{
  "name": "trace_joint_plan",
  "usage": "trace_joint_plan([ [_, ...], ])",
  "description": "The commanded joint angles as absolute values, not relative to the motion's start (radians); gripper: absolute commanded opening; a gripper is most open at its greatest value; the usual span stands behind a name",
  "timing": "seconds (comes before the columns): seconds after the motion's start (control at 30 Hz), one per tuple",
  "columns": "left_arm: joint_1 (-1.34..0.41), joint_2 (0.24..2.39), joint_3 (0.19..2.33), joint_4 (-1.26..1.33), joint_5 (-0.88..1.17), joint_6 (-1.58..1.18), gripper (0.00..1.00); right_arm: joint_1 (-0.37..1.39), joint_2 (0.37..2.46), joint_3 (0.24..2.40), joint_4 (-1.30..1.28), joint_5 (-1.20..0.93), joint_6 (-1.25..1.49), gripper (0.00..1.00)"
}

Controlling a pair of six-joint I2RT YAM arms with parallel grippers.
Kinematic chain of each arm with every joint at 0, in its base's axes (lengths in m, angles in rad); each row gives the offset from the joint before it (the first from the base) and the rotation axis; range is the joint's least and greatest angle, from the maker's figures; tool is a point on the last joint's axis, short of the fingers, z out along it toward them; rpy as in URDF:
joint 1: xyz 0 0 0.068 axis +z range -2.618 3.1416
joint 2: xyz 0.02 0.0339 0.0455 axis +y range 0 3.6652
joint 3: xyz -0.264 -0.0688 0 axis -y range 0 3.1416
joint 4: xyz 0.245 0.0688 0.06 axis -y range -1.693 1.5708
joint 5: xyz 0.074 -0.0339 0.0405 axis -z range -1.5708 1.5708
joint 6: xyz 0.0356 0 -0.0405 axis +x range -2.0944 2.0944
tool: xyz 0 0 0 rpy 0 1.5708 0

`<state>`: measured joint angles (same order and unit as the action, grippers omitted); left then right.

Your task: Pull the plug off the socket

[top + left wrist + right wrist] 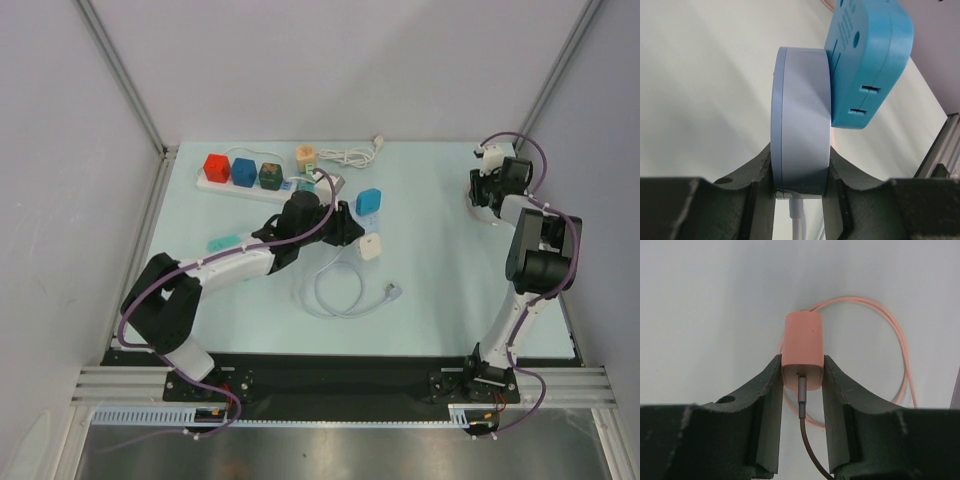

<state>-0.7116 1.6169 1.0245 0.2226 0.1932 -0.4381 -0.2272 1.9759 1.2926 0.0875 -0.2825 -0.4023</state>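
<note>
I am squeezing my left claw tight on the rim of the round grey socket, its white cable dropping between my fingers. The blue plug is sitting against the socket's right face (not yet off), above the middle of the table. My right claw is pinching a small pink adapter at the far right.
</note>
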Motion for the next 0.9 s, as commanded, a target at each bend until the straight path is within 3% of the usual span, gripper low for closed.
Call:
trace_joint_plan([
  [0.0,-0.695,1.605,1.022,0.377,0.253,-0.497,0.0,-0.219,2.014,1.347,0.115,-0.242,-0.429,0.09],
  [0.17,-0.695,1.603,1.006,0.413,0.27,-0.535,0.0,-0.227,2.049,1.376,0.077,-0.215,-0.422,0.21],
  [0.27,-0.695,1.595,0.997,0.417,0.278,-0.546,0.0,-0.236,2.036,1.374,0.065,-0.227,-0.411,0.42],
  [0.3,-0.696,1.595,0.994,0.417,0.278,-0.546,0.0,-0.238,2.03,1.374,0.061,-0.227,-0.408,0.42],
  [0.47,-0.696,1.58,0.974,0.426,0.281,-0.569,0.0,-0.253,1.933,1.344,0.038,-0.276,-0.388,0.78],
  [0.67,-0.696,1.575,0.945,0.482,0.284,-0.627,0.0,-0.255,1.735,1.296,-0.116,-0.435,-0.428,0.92],
  [0.87,-0.698,1.572,0.905,0.601,0.304,-0.713,0.0,-0.229,1.502,1.18,-0.391,-0.984,-0.482,0.94],
])
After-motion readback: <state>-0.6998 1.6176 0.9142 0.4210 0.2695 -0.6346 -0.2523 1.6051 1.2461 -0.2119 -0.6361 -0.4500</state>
